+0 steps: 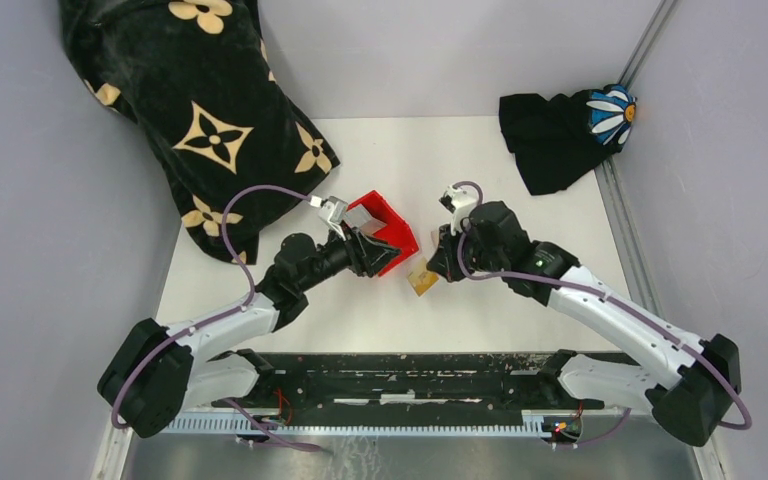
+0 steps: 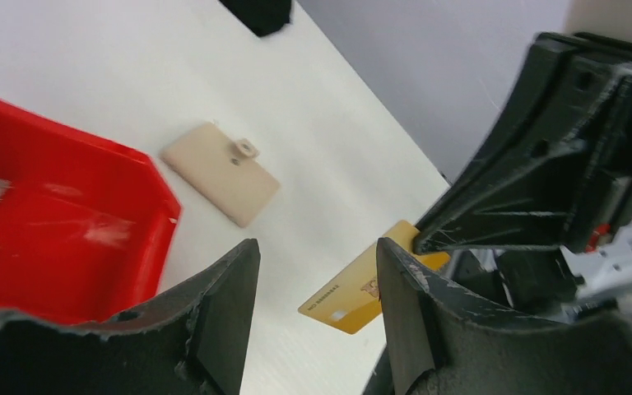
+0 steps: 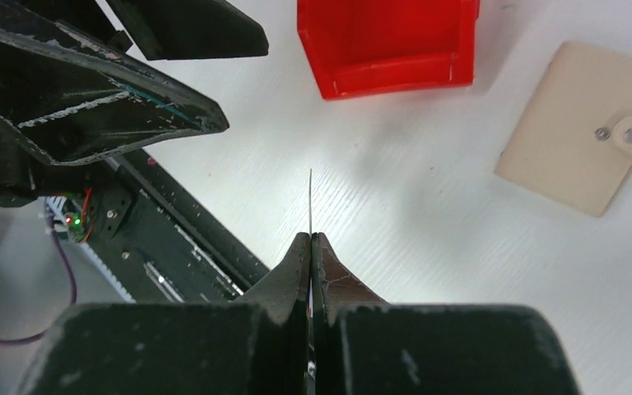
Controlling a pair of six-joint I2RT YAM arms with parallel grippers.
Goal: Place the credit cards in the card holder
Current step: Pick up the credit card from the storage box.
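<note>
my right gripper [image 3: 310, 240] is pinched shut on one edge of a gold credit card [image 2: 352, 294]. my left gripper [image 2: 317, 251] hangs open by the red bin [image 2: 66, 239]. the card holder [image 3: 572, 123] lies closed nearby. pushed against that shut flap, the thinly held card could twist or slip free.

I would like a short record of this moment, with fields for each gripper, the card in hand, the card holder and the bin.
left gripper: open, holding nothing
right gripper: shut on the gold card, pinched at one end
card holder: closed, snap tab showing, flat on the table, untouched
red bin: on the table, near the card holder but apart from it
bin contents: what seems to be a grey card lies inside
task state: gold card not yet in the card holder
</note>
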